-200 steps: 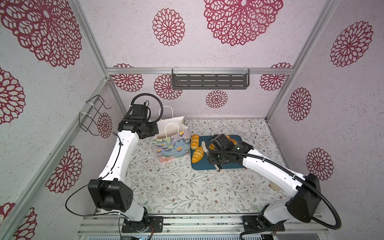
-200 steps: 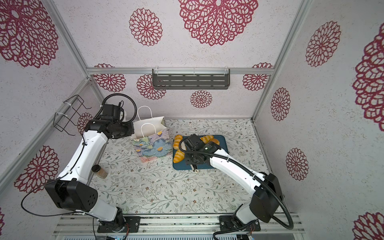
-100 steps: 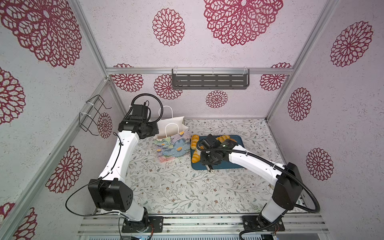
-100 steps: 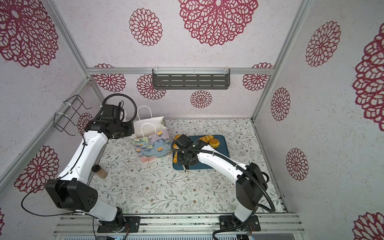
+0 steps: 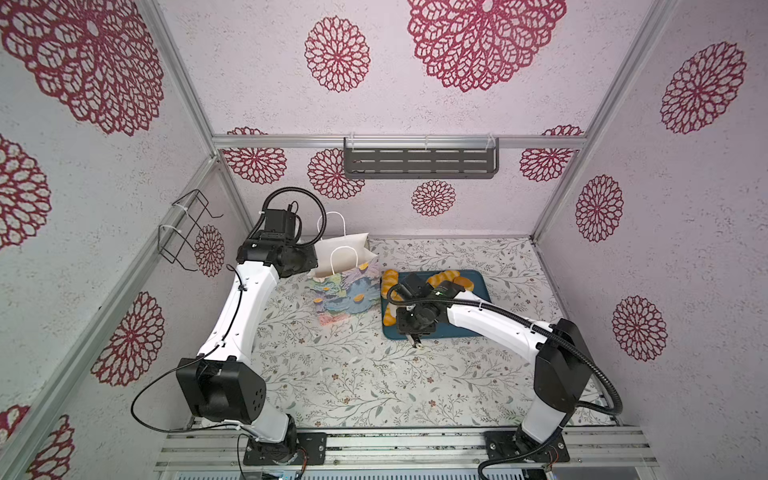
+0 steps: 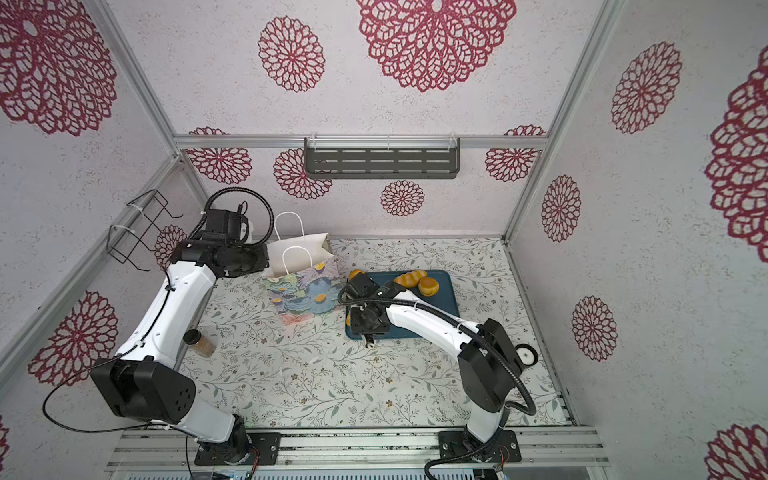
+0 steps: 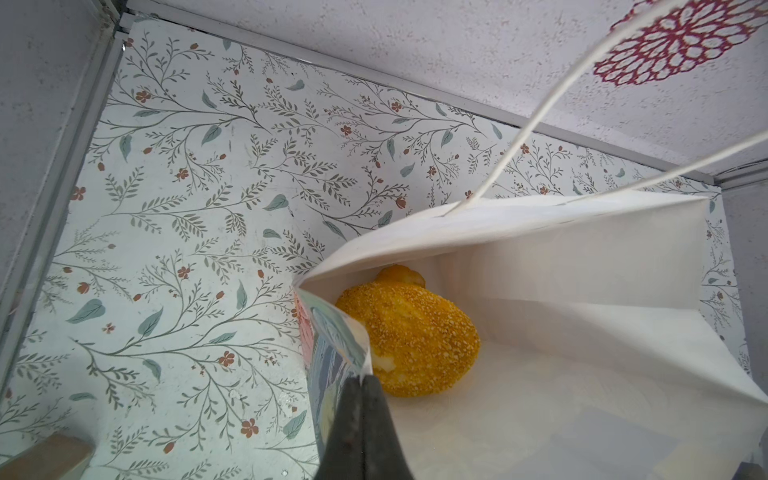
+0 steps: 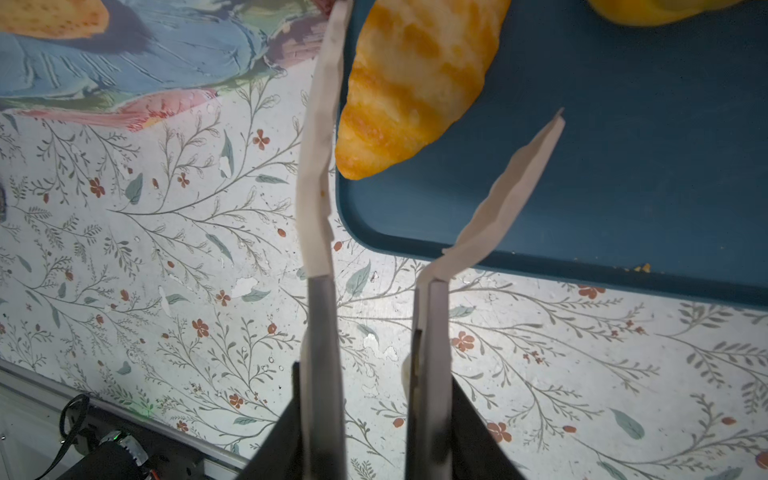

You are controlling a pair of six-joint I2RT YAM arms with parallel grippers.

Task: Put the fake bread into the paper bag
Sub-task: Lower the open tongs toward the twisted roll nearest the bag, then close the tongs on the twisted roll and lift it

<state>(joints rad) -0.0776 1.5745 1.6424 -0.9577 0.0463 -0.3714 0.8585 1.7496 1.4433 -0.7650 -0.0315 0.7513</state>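
At the near left corner of the tray (image 8: 623, 187), the right tool (image 8: 374, 386) holds tongs (image 8: 316, 187) astride a croissant (image 8: 415, 83). The left tool (image 7: 360, 386) pinches the paper bag (image 7: 540, 249).

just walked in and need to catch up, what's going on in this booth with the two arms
The left claw is pinched shut on the rim of the paper bag, holding it open; a seeded roll already lies inside. The right claw grips a pair of tongs, their tips apart around one end of a croissant on the blue tray. The croissant is not yet lifted, and more bread waits on the tray.
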